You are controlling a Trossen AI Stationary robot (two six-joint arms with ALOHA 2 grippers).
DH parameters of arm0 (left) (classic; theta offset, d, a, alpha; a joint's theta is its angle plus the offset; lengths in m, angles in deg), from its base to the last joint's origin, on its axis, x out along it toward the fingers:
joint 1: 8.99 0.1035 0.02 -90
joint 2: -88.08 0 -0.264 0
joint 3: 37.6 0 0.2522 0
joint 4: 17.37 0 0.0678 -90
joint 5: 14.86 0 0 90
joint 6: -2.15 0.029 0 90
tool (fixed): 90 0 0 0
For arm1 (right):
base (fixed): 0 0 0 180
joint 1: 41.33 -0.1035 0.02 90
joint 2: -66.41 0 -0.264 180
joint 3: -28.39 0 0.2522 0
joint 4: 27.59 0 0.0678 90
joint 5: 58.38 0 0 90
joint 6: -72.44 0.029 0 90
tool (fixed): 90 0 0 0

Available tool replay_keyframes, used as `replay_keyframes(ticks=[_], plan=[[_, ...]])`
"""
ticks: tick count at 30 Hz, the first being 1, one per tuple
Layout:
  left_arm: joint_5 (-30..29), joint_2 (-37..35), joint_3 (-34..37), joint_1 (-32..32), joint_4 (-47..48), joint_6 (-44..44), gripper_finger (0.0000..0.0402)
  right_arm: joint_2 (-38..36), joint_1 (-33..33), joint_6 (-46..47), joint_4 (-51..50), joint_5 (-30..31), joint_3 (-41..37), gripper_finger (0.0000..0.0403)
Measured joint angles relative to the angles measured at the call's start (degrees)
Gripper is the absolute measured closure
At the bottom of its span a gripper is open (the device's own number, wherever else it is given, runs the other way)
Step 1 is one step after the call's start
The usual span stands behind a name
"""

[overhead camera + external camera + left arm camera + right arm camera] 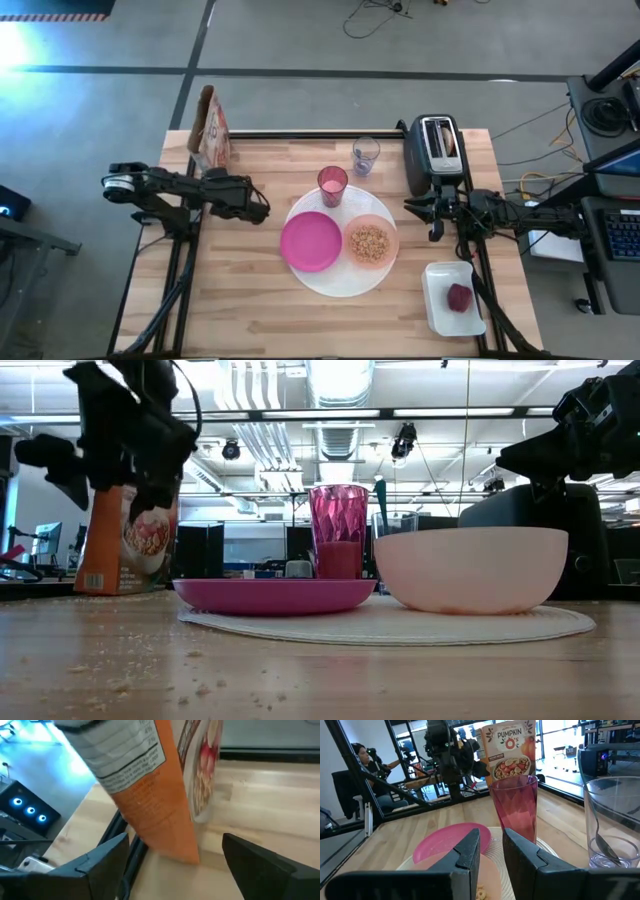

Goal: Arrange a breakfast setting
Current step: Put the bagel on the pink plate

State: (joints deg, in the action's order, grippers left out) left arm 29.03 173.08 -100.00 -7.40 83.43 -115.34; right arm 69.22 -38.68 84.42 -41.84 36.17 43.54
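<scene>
A large white placemat (335, 275) lies mid-table. On it rest a magenta plate (311, 241) and a peach bowl (371, 242) with cereal in it. A pink cup (332, 185) stands at the placemat's far rim. A dark red fruit (459, 297) lies on a white tray (440, 310) at the near right. No bagel shows plainly. My left gripper (172, 862) is open above the table, facing an orange cereal box (211, 135) without touching it. My right gripper (491, 851) hovers right of the bowl, open by a narrow gap and empty.
A black toaster (434, 150) stands at the far right with something brown in one slot. A clear glass (365, 155) with a spoon in it stands beside the pink cup. Crumbs lie on the near tabletop (130, 680). A person sits beyond the table (362, 755).
</scene>
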Motion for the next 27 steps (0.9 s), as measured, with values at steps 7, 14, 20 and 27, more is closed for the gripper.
replay_keyframes(ticks=[7, 14, 20, 27], plan=[[10.0, -2.9, -5.0, -5.1, 2.1, 5.7, 0.0094, 0.0, 0.0, 0.0, 0.0, 0.0, 0.0, 0.0330], [12.9, -2.0, -9.2, -16.1, 0.0, 11.7, 0.0095, 0.0, 0.0, 0.0, 0.0, 0.0, 0.0, 0.0330], [5.3, -0.7, -11.7, -27.0, -10.6, 16.8, 0.0095, 0.0, 0.0, 0.0, 0.0, 0.0, 0.0, 0.0330], [-5.9, 0.1, -16.0, -34.8, -17.5, 26.6, 0.0095, 0.0, 0.0, 0.0, 0.0, 0.0, 0.0, 0.0330]])
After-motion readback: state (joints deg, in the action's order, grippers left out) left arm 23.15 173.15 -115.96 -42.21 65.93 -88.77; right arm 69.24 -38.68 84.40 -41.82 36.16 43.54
